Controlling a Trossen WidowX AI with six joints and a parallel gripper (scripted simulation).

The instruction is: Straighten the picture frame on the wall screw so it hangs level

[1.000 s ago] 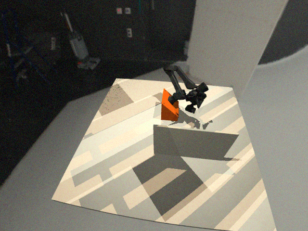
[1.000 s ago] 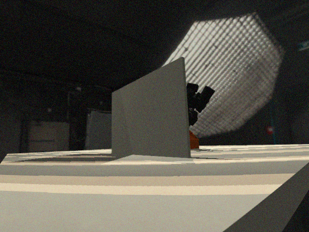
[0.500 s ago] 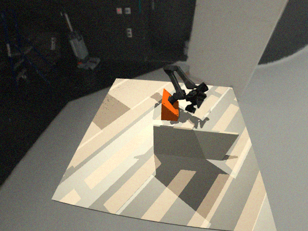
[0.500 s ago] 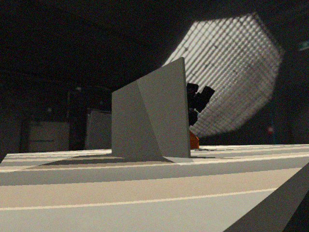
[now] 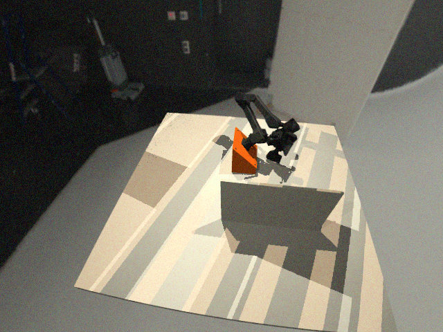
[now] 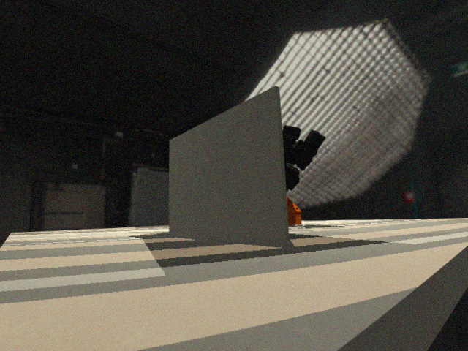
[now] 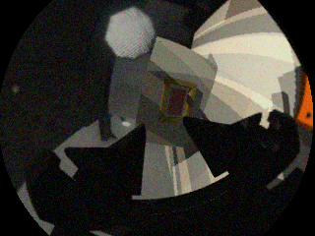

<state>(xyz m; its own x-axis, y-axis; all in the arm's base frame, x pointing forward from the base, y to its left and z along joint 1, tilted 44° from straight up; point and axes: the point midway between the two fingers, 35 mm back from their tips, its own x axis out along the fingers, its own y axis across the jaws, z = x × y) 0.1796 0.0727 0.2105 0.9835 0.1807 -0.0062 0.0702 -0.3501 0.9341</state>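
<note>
From the top view you see that nothing of the task is done yet: the arm (image 5: 257,117) is folded over its orange wedge-shaped base (image 5: 243,157) near the far edge of the tabletop (image 5: 172,228), and the gripper (image 5: 277,151) hangs well apart from the grey wall panel (image 5: 275,207), which stands about the middle of the table, closer to its right edge. The panel is a flat, matte slab with sharp corners; the tabletop has a smooth surface with beige, cream and grey stripes. The picture frame is on the panel's side facing the arm, so you cannot see it here. In the exterior view you look at the plain back of the panel (image 6: 227,181) from the near edge; it hides almost all, only dark blocky parts of the arm (image 6: 302,149) and a bit of orange base (image 6: 294,214) show past its right side. In the wrist view you find the picture frame (image 7: 177,98): small, rectangular, with a yellowish border and a reddish inside, on the pale panel (image 7: 187,66), and it looks tilted, though this camera is tilted itself, so I judge this with care. The dark fingers stand moderately spread, with nothing between them. All steps are left for you: approach, lift, shift one notch, release, look.
</note>
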